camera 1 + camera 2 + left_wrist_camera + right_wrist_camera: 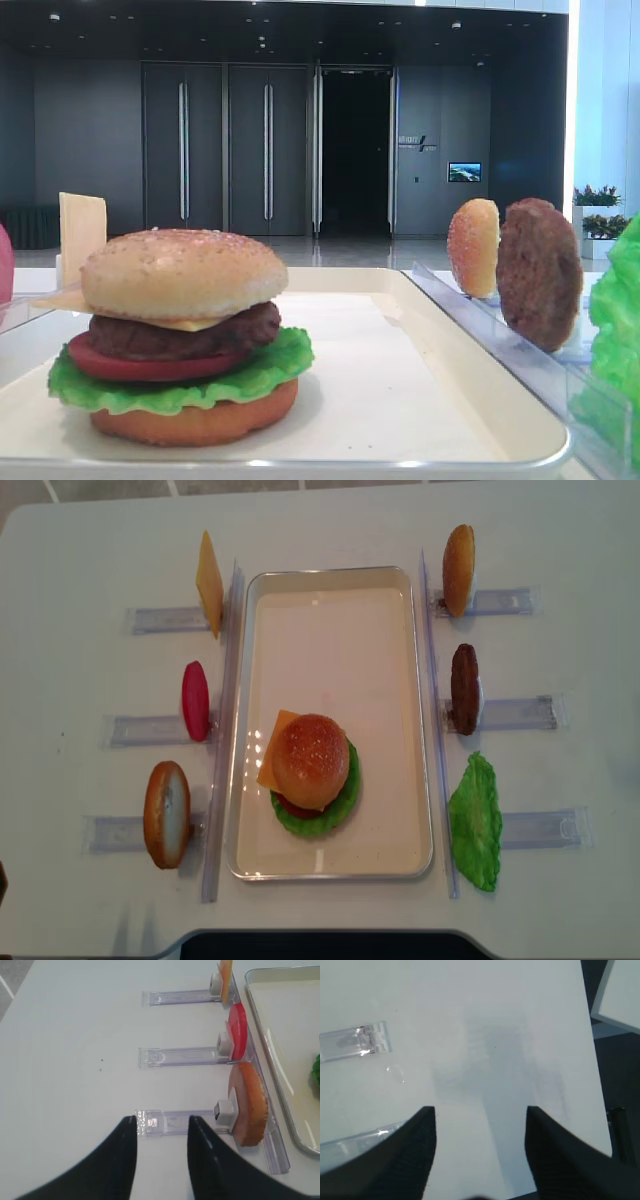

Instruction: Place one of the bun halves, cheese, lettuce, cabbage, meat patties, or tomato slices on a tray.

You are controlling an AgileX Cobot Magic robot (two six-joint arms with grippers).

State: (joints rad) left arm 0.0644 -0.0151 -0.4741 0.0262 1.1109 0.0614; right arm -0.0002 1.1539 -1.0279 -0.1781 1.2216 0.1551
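A white tray [330, 650] lies mid-table and bears a stacked burger. Its sesame bun half [311, 760] sits on top of cheese, a meat patty [180, 335], a tomato slice [140, 365] and lettuce [180, 388]. Left racks hold a cheese slice [209, 583], a tomato slice [195, 700] and an orange-brown bun piece [166, 813]. On the right stand a bun half [459, 569], a meat patty [464, 688] and lettuce [476, 822]. My left gripper [161, 1119] hangs open beside the bun piece [247, 1105]. My right gripper [480, 1110] is open over bare table. Cabbage is out of view.
Clear slotted racks [150, 620] flank the tray on both sides, each with a long clear rail [222, 730] along the tray's rim. A rack end [355, 1042] shows left of the right gripper. The table edge [597, 1075] runs close on its right.
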